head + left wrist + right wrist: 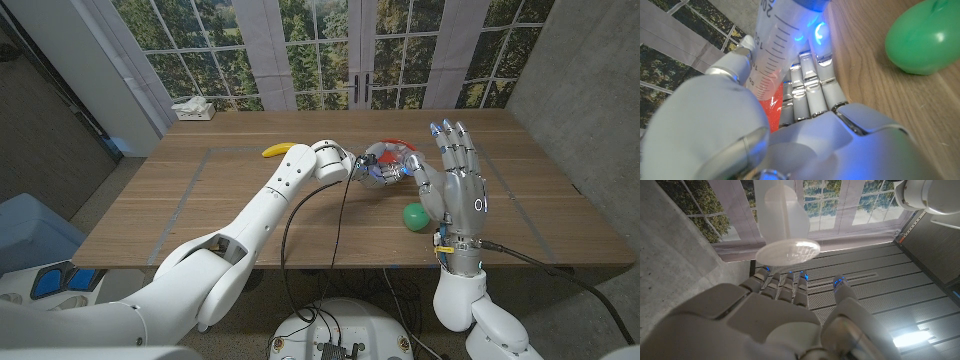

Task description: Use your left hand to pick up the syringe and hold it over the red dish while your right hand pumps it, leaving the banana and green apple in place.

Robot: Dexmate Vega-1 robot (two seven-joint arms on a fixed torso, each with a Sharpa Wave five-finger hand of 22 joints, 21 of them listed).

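My left hand grips the clear syringe by its barrel, which has black graduation marks. It hangs over the red dish, and red shows through the barrel's lower part. The syringe's round plunger end sits just beyond the fingertips of my right hand. In the head view my right hand stands upright beside the left, fingers spread upward and holding nothing. The green apple lies on the table just in front of the hands. The banana lies left of my left wrist.
A tissue box stands at the table's far left corner. The green apple lies close beside my left hand. My left forearm shows in the right wrist view. Windows run behind the table.
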